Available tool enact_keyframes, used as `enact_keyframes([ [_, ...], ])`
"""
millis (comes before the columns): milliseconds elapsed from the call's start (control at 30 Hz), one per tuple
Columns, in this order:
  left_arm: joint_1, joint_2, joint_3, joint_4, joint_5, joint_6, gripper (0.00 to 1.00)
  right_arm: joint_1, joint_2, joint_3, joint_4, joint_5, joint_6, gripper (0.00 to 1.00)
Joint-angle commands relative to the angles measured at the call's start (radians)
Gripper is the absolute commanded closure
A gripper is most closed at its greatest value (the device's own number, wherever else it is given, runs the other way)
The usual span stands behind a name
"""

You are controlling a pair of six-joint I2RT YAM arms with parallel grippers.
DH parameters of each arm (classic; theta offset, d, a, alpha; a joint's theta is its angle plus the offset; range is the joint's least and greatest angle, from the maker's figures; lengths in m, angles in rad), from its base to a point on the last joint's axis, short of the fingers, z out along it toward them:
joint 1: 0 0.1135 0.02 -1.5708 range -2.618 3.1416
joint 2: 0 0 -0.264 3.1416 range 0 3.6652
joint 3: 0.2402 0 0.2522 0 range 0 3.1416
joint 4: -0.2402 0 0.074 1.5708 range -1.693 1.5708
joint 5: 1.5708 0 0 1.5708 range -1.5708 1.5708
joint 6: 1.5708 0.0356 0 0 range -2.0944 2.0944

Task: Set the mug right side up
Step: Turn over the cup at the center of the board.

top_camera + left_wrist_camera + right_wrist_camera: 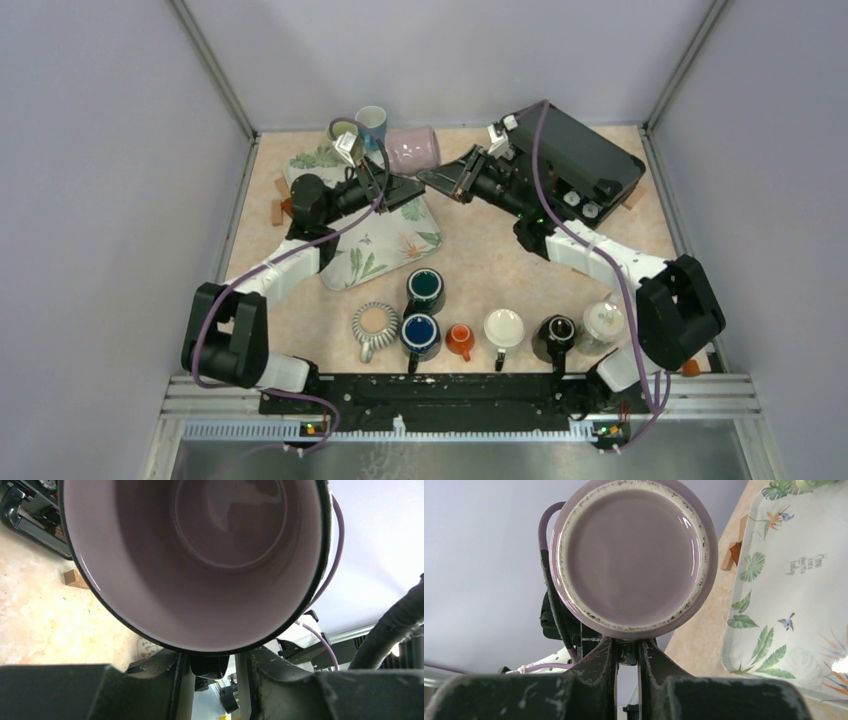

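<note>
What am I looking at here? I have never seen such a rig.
Two robot arms are bolted at a table's near edge, each ending in a two-finger gripper. The wide picture looks down from above and behind them; the other two come from cameras on the wrists. A lilac glazed mug is held sideways between the arms: the left wrist camera looks into its mouth, the right one at its base. The right gripper is shut on it; the left gripper's fingers flank something dark under its rim, grip unclear. On the beige table lie a leaf-printed white tray, a row of assorted mugs and a black case.
</note>
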Motion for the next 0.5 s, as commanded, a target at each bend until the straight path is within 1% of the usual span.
enact_keyframes([
  [0,-0.007,0.006,0.028,0.111,-0.028,-0.017,0.64,-0.005,-0.012,0.005,0.150,-0.021,0.008,1.00],
  [200,-0.011,0.014,0.031,0.114,-0.033,-0.016,0.83,-0.004,-0.011,-0.003,0.152,-0.023,0.007,1.00],
  [333,-0.012,0.015,0.027,0.115,-0.038,-0.007,0.98,-0.005,-0.015,-0.012,0.142,-0.018,-0.006,1.00],
  [367,-0.012,0.015,0.027,0.109,-0.039,-0.001,1.00,-0.004,-0.014,-0.015,0.138,-0.016,-0.010,1.00],
  [467,-0.013,0.005,0.027,0.092,-0.046,0.024,1.00,-0.004,-0.020,-0.018,0.116,-0.008,-0.028,1.00],
])
